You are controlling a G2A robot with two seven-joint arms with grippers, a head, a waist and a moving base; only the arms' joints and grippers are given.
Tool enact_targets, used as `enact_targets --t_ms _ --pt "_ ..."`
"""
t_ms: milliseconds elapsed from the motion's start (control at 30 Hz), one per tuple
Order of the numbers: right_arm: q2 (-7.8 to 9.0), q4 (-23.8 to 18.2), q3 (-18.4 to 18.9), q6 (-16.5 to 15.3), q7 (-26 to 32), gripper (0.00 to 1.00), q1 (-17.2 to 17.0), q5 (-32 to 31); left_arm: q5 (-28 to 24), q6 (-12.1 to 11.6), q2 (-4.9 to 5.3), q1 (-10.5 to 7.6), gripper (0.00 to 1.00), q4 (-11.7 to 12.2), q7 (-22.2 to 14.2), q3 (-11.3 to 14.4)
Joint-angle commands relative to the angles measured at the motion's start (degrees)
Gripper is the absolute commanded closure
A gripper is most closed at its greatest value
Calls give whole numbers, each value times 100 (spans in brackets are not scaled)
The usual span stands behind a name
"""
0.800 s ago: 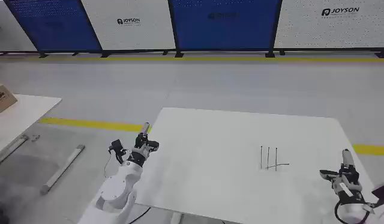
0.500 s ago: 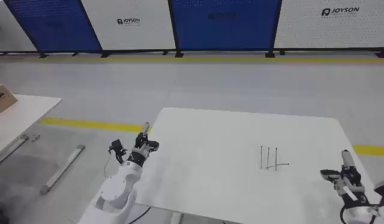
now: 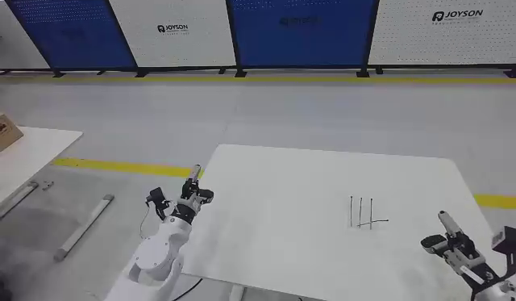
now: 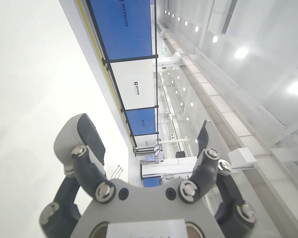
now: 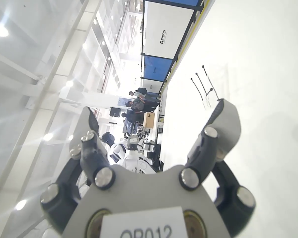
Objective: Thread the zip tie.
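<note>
Several thin black zip ties [image 3: 361,212] lie on the white table [image 3: 282,220], right of its middle: three side by side and one crossing their near ends. They show small and far off as zip ties [image 4: 118,170] past the left fingers, and closer as zip ties [image 5: 203,85] just beyond one right fingertip. My left gripper [image 3: 195,180] is at the table's left edge, far from them, open and holding nothing [image 4: 149,137]. My right gripper [image 3: 439,230] is by the near right corner, a short way right of the ties, open and holding nothing [image 5: 156,115].
A second white table [image 3: 32,152] with a cardboard box [image 3: 6,131] stands to the left across a gap of floor. Blue and white partition panels [image 3: 302,22] line the back. A yellow floor line [image 3: 121,167] runs behind the table.
My right gripper has shifted left and toward the table's near edge. The left arm and the zip ties have not moved.
</note>
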Motion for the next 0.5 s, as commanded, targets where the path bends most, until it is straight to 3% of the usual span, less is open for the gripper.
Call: enact_targets --t_ms 0,167,300,467 --pt "0 0 0 2 2 0 0 -1 0 0 0 0 0 0 0 0" --pt "-1 10 -13 33 52 0 12 60 0 0 0 0 0 0 0 0" --pt "57 410 103 479 1416 0 408 1007 0 0 0 0 0 0 0 0" --pt "166 877 264 641 2361 0 908 933 0 0 0 0 0 0 0 0"
